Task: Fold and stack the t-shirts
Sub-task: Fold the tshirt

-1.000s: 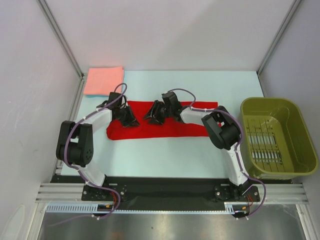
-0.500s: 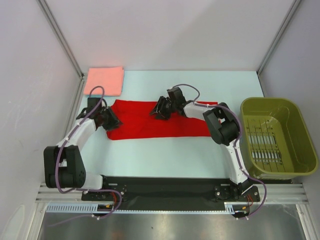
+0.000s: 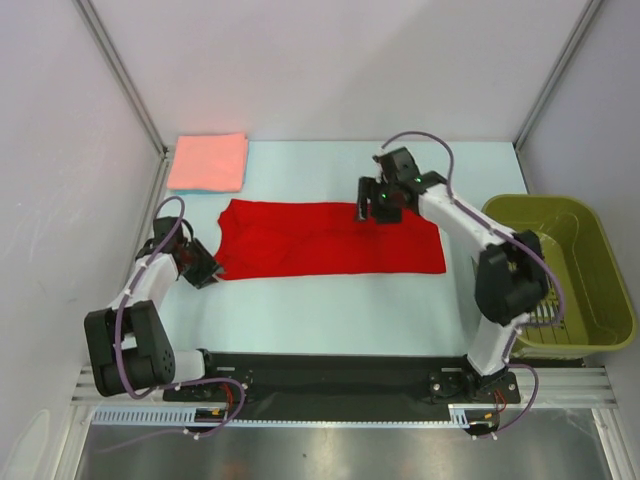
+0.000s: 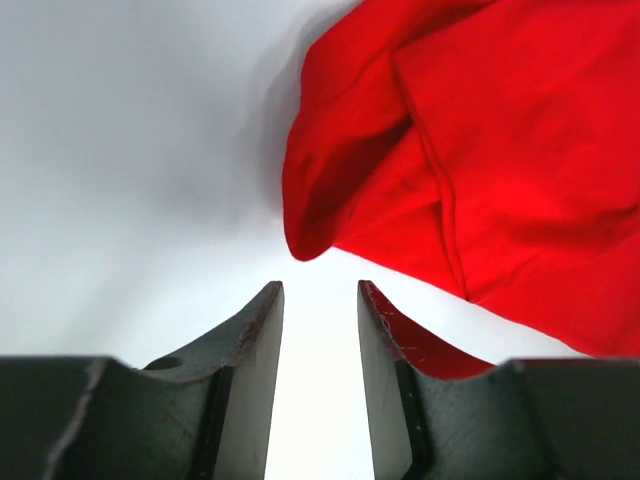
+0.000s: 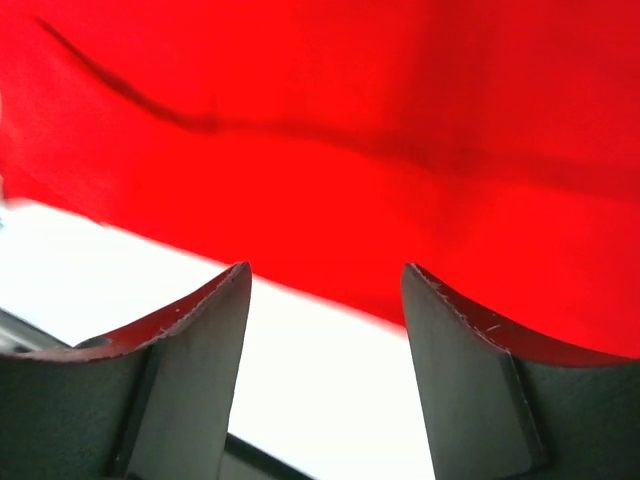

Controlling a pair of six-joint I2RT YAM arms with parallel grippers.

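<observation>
A bright red t-shirt point(image 3: 330, 240) lies as a long folded strip across the middle of the table. It fills the upper right of the left wrist view point(image 4: 490, 140) and the top of the right wrist view point(image 5: 350, 120). A salmon-pink t-shirt point(image 3: 207, 162) rests folded at the far left corner. My left gripper point(image 3: 205, 271) point(image 4: 320, 300) sits just off the red shirt's left end, open, with only bare table between its fingers. My right gripper point(image 3: 369, 207) point(image 5: 325, 280) hangs open over the red shirt's far edge, holding nothing.
An olive-green plastic basket point(image 3: 545, 204) stands at the right side of the table, close to the right arm's elbow. Grey walls with metal frame posts point(image 3: 120, 75) enclose the table on three sides.
My left gripper let go, opened and pulled back left off the red shirt. My right gripper opened wider and swung right to the shirt's far edge. The shirt's right end now lies uncovered.
</observation>
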